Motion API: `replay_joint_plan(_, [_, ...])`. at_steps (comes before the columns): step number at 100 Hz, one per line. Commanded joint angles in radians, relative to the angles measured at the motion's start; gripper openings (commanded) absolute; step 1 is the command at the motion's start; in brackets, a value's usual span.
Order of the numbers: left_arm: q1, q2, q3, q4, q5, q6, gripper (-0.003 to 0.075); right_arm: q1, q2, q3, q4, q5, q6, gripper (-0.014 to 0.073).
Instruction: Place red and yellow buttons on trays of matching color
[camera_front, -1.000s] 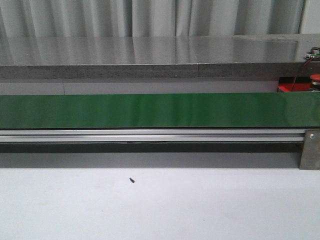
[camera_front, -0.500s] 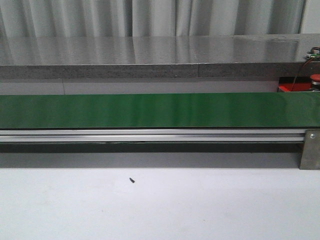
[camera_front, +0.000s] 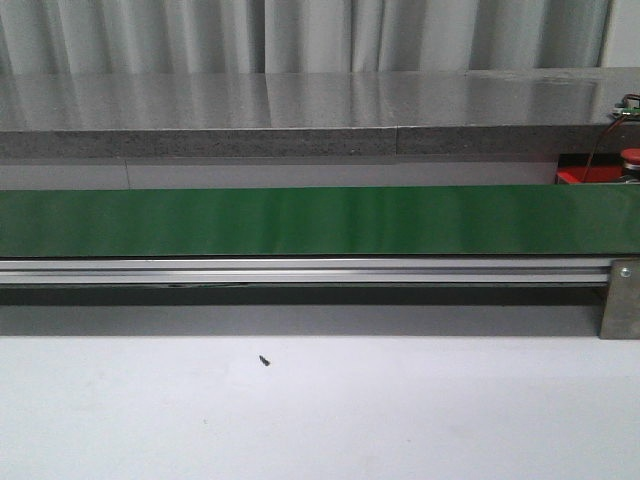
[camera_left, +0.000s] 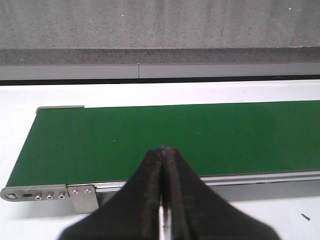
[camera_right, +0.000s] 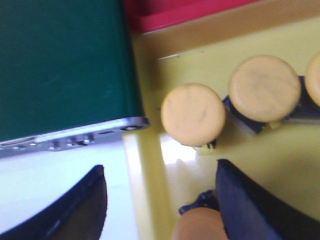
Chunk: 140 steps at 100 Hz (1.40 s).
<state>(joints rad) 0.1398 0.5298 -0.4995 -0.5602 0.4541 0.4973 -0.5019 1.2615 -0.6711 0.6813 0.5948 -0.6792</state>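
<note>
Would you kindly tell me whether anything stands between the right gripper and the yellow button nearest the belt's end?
Nothing visible does: the open right gripper faces that yellow button across bare yellow tray. A second button sits inside the gripper's opening, off that path.

No legible text, label, brand, number or sign appears on any surface in the front or either wrist view.
</note>
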Motion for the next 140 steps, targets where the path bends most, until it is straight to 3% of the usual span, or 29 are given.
replay_joint_plan(1, [-0.007,0.004,-0.025,-0.022,-0.062,0.001,-0.002,0.007,-0.018,-0.088,0.056,0.088,0.002,0.0479])
replay_joint_plan(18, [-0.007,0.004,-0.025,-0.022,-0.062,0.001,-0.002,0.094,-0.029,-0.231,0.057,0.193,0.002,0.0468])
replay_joint_plan(48, [-0.007,0.004,-0.025,-0.022,-0.062,0.001,-0.002,0.301,-0.147,-0.385,-0.069,0.184,0.058,0.0455])
replay_joint_plan(70, [-0.007,0.004,-0.025,-0.022,-0.062,0.001,-0.002,0.411,-0.269,-0.382,-0.216,0.182,0.137,0.0391])
replay_joint_plan(88, [-0.007,0.004,-0.025,-0.022,-0.062,0.001,-0.002,0.419,-0.396,-0.322,-0.22,0.166,0.142,0.0391])
replay_joint_plan(107, [-0.007,0.004,-0.025,-0.022,-0.062,0.001,-0.002,0.419,-0.553,-0.185,-0.22,0.046,0.142,0.0381])
replay_joint_plan(119, [-0.007,0.004,-0.025,-0.022,-0.062,0.001,-0.002,0.419,-0.63,-0.1,-0.22,-0.008,0.141,0.0277])
replay_joint_plan(140, [-0.007,0.004,-0.025,-0.022,-0.062,0.001,-0.002,0.419,-0.711,-0.013,-0.22,-0.008,0.141,-0.0041])
